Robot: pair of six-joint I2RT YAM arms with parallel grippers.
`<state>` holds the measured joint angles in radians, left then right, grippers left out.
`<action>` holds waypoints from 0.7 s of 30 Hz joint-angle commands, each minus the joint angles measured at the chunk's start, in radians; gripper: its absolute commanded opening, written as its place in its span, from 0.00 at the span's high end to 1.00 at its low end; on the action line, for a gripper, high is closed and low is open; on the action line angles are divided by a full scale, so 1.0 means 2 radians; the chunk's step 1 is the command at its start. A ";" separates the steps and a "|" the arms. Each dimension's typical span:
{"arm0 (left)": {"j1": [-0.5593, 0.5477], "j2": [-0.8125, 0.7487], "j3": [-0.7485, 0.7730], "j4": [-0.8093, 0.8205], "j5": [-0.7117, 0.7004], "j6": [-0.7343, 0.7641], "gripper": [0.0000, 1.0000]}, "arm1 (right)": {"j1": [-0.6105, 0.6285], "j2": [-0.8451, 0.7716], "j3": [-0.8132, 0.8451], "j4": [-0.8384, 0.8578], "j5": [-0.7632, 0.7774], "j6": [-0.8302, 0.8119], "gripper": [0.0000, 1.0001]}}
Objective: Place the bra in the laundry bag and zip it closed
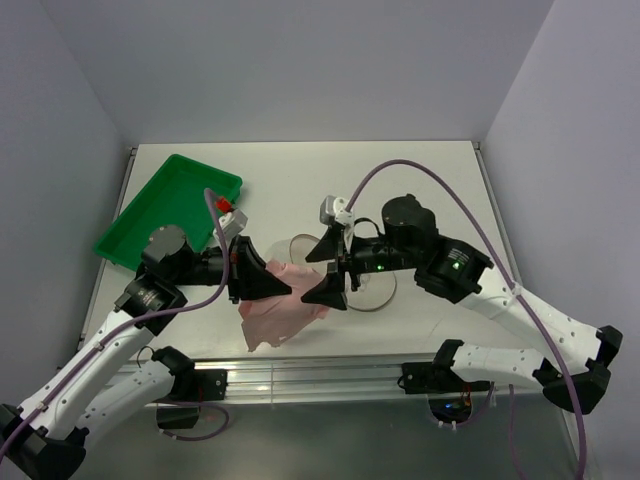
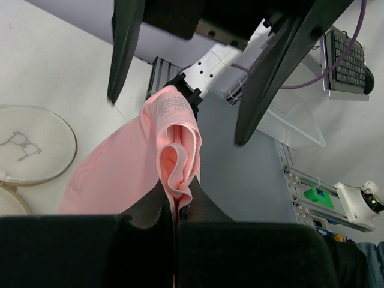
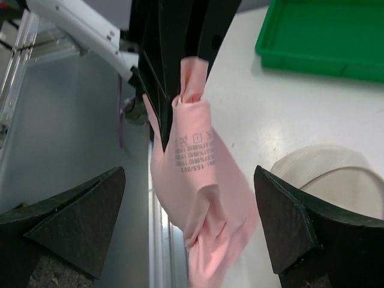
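my left gripper [image 2: 177, 204] is pressed together on a fold of the bra [image 2: 114, 168], pinching a doubled edge of the pink fabric between its fingertips; my right gripper [image 1: 328, 268] faces it with its jaws spread wide and pink fabric between them; the bra hangs bunched over the near edge of the worktop, a little left of the middle, and its printed care label faces the right wrist camera; the laundry bag [image 2: 33, 144] lies flat near the middle of the worktop, just right of the bra.

i judge the bra light, limp and easily creased; it will sag and swing from one pinch and may slide out of a thin grip; a second hold on the low hanging end, taking a thick fold rather than a single layer, looks safest to me.

from above, my right gripper covers much of the bag; i cannot find its zip or tell whether the mouth is open; the straps and cups are lost in the bunching; i cannot tell if the bra's low end touches the worktop; the green tray [image 1: 165, 210] sits toward the far left corner.
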<state>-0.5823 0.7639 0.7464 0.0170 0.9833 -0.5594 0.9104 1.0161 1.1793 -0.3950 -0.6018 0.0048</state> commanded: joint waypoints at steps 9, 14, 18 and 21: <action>-0.006 0.008 0.026 0.032 0.010 0.004 1.00 | 0.048 0.026 -0.023 0.020 -0.007 0.014 0.15; -0.009 0.008 0.029 0.033 0.010 0.003 1.00 | 0.049 0.041 -0.025 0.031 -0.002 0.022 0.24; -0.010 0.008 0.033 0.030 0.008 0.003 0.99 | 0.049 0.045 -0.030 0.038 -0.006 0.027 0.38; -0.011 0.009 0.035 0.025 0.001 0.004 0.98 | 0.049 0.043 -0.034 0.043 -0.006 0.031 0.54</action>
<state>-0.5995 0.7837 0.7597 0.0227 0.9913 -0.5613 1.0012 1.1080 1.1194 -0.3580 -0.6102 0.0502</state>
